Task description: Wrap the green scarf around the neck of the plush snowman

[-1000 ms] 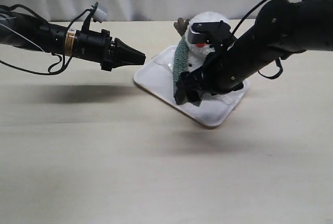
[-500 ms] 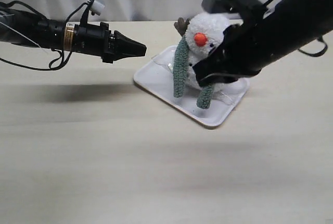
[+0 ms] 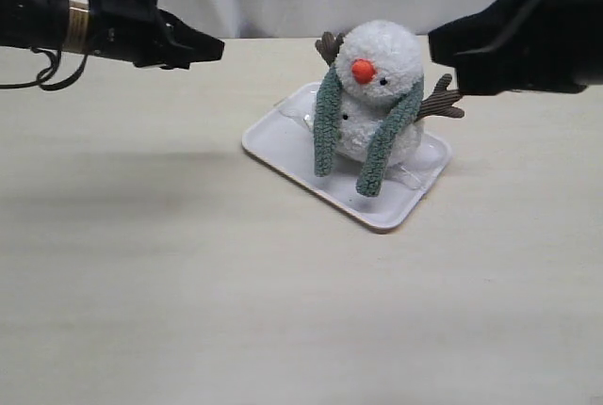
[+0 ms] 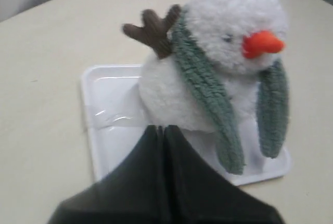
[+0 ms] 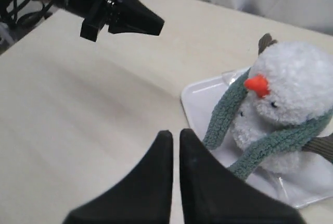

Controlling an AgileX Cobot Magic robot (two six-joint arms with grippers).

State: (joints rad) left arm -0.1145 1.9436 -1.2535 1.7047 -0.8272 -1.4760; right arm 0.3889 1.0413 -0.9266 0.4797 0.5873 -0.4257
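Clear of the plush snowman (image 3: pixel 379 47), left pincer (image 4: pixel 162 128) and right pincer (image 5: pixel 172 134) have drawn back, jaws together and empty; the green scarf (image 3: pixel 326 127) hangs round its neck (image 3: pixel 369 102), apparently done.

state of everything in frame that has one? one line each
green scarf: draped around the neck, both ends hanging loose down the front, not crossed
plush snowman: upright on the tray
white tray: flat on the table
left gripper: shut, empty, clear of the snowman
right gripper: shut, empty, clear of the snowman
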